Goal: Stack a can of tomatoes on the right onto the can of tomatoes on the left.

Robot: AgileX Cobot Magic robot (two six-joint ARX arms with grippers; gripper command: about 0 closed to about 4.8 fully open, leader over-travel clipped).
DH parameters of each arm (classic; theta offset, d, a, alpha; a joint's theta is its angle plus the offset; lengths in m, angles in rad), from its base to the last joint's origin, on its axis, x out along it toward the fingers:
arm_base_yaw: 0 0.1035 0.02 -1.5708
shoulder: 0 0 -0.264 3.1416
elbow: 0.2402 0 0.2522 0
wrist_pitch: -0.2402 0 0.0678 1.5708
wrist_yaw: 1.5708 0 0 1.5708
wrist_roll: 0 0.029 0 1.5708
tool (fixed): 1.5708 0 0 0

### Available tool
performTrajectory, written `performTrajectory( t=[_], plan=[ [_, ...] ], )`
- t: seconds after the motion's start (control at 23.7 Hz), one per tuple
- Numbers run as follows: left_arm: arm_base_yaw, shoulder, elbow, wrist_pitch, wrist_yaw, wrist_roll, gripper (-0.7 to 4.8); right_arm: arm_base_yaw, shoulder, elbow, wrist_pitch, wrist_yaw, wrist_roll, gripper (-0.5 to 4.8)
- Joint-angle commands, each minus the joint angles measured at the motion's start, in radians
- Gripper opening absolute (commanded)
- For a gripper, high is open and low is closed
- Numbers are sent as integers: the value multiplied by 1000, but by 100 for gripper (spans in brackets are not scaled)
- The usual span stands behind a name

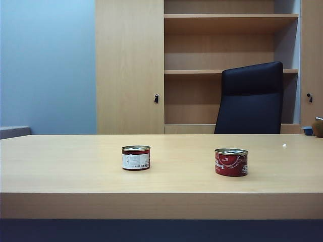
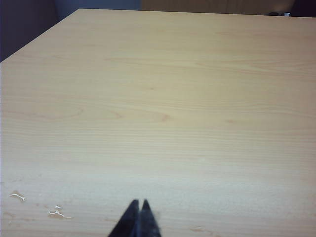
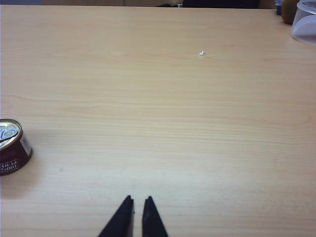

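Two upright cans, left can (image 1: 136, 158) and right can (image 1: 231, 162), labels unreadable; left gripper (image 2: 139, 204) and right gripper (image 3: 138, 200) closed above the table (image 1: 75, 166).

Left end effector (image 2: 139, 205) closed, tips touching — right end effector (image 3: 138, 202) nearly closed, both held low, nothing gripped

Table (image 1: 75, 171): pale wood-grain laminate, smooth, soft sheen. Left can (image 1: 136, 158): metal lid, glossy; white paper label. Right can (image 1: 231, 162): shiny metal top, glossy red label. Left gripper (image 2: 139, 208) and right gripper (image 3: 138, 203): black, matt, plastic-looking.
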Motion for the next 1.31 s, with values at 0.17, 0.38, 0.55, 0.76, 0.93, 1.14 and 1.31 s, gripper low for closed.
performTrajectory(
  t=[0.17, 0.38, 0.55, 0.76, 0.93, 1.14, 1.31],
  plan=[
    [-2, 1, 38, 43, 43, -8, -2, 0, -2, 31, 87, 2, 257, -8],
    [-2, 5, 198, 50, 189, 1, -2, 0, 2, 182, 23, 2, 269, -9],
    [-1, 76, 349, -29, 257, -87, -2, 1, 16, 374, -59, -41, 192, -9],
    [-2, 330, 459, -2, 580, -53, -2, 13, 180, 561, -198, -160, -109, -9],
    [-2, 663, 545, -1, 807, 19, -2, 106, 523, 693, -238, -238, -216, 127],
    [-1, 798, 554, -12, 855, 20, -2, 360, 1103, 875, -222, -80, -206, 352],
    [-1, 784, 554, -17, 856, 11, -1, 422, 1510, 1085, -269, -50, -210, 433]
  ],
)
